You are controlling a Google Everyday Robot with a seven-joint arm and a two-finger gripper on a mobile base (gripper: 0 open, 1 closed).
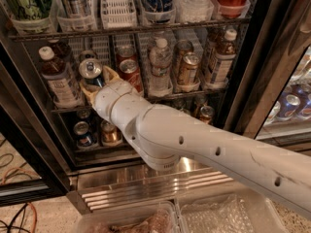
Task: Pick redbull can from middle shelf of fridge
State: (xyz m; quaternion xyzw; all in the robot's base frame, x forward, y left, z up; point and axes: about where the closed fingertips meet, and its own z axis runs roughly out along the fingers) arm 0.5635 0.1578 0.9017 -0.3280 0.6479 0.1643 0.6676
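The redbull can [91, 71], slim with a shiny silver top and pull tab, sits at the front left of the middle shelf [189, 92] of the fridge [245, 76]. It tilts towards me. My gripper [98, 83] is at the end of the white arm that reaches in from the lower right. Its tan fingers [111, 74] stand on either side of the can and are closed on its body. The lower part of the can is hidden behind the gripper.
Next to the redbull can are a labelled bottle [59, 79] on the left and a red Coca-Cola can [130, 74] on the right. Further right stand a water bottle [159, 66] and a gold can [187, 68]. The lower shelf holds cans [85, 133]. Clear bins [228, 212] lie below.
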